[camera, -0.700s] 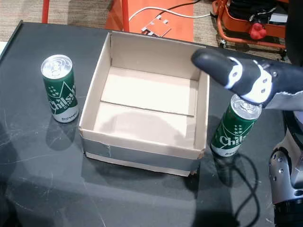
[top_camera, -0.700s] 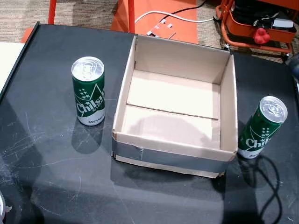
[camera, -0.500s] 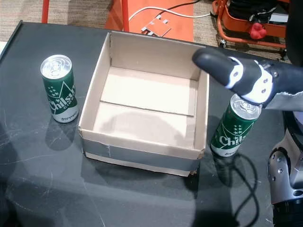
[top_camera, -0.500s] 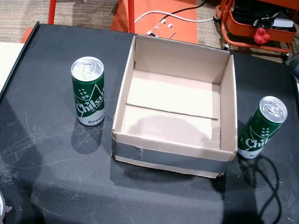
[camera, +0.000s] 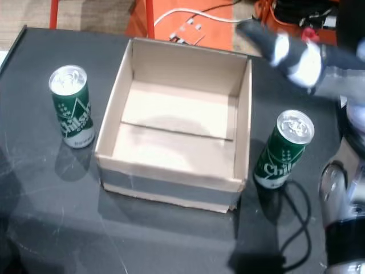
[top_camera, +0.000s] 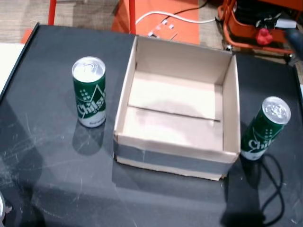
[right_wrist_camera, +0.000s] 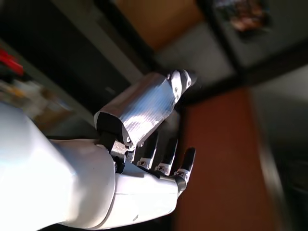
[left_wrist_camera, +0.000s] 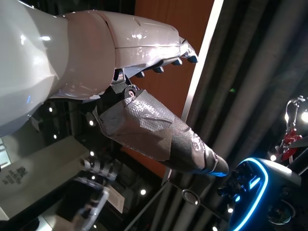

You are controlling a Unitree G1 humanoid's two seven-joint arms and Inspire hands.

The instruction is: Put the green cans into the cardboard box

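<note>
Two green cans stand upright on the black table (top_camera: 57,179), one on each side of the open cardboard box (top_camera: 176,156). The left can (top_camera: 89,98) stands just beside the box's left wall, clear of it; the right can (camera: 284,149) stands just beside the right wall, tilted in appearance from this angle. The right hand (camera: 291,51) hovers blurred above the table beyond the right can, well apart from it, off to the right of the box. In the right wrist view its fingers (right_wrist_camera: 168,156) are spread and hold nothing. The left hand (left_wrist_camera: 144,120) (seen only against the ceiling) is likewise spread and empty. The box interior is bare cardboard, and bare tabletop surrounds both cans.
</note>
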